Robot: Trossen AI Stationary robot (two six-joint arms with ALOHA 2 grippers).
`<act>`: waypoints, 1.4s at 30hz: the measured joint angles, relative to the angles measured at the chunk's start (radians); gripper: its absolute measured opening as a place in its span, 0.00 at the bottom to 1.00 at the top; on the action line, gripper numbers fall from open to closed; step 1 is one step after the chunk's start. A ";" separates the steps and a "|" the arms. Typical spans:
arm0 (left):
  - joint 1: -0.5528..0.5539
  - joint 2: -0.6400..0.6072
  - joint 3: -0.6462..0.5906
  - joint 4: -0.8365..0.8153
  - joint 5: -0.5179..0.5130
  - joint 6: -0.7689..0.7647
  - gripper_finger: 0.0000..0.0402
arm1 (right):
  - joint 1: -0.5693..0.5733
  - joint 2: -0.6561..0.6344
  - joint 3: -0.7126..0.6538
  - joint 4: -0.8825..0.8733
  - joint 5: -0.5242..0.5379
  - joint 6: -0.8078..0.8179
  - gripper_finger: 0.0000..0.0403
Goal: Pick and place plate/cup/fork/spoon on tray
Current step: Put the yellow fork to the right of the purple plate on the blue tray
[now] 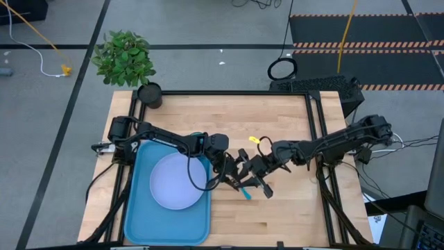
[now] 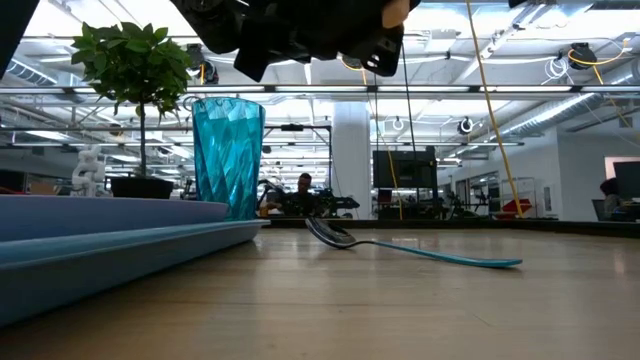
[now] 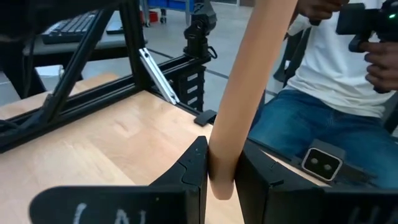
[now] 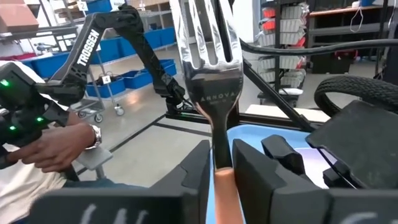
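Note:
The fork stands about upright between my two grippers over the table's middle, its tines (image 4: 205, 31) up and its orange handle (image 3: 249, 81) down. My left gripper (image 1: 232, 170) and my right gripper (image 1: 251, 173) are both shut on it. The spoon (image 2: 400, 246) lies on the wood under them, and its blue handle (image 1: 246, 194) shows in the high view. The plate (image 1: 173, 182) lies flat in the tray (image 1: 142, 215). The cup (image 2: 228, 155) stands upright at the tray's far right corner, mostly hidden under my left arm in the high view. My left gripper pinches the handle's lower, free end (image 3: 221, 171) between its two fingers, coming from the table's left. The handle rises out of the fingers, clear of the table. My right gripper pinches the fork where the silvery neck (image 4: 221, 134) meets the orange handle, coming from the table's right. The tines stand up above the fingers.
A potted plant (image 1: 125, 59) stands at the table's far left corner. A black frame (image 1: 222, 92) runs along the table's edges. A seated person (image 3: 336, 81) holding a controller shows beyond the table's near side. Bare wood (image 1: 277, 118) lies at the far right.

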State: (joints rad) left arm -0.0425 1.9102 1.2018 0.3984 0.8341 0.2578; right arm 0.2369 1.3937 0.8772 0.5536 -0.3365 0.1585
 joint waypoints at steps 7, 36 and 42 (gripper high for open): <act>0.005 0.000 0.000 0.001 0.008 -0.033 0.16 | 0.000 0.000 0.000 0.003 0.000 -0.021 0.06; -0.009 -0.120 0.001 -0.040 -0.496 -0.173 0.37 | 0.167 -0.305 0.000 -0.296 0.522 -0.226 0.05; -0.095 -0.199 0.000 -0.055 -0.829 -0.097 0.37 | 0.222 -0.322 0.000 -0.304 0.708 -0.299 0.05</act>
State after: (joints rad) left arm -0.1375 1.7114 1.2022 0.3431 0.0054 0.1604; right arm 0.4586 1.0718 0.8768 0.2494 0.3714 -0.1404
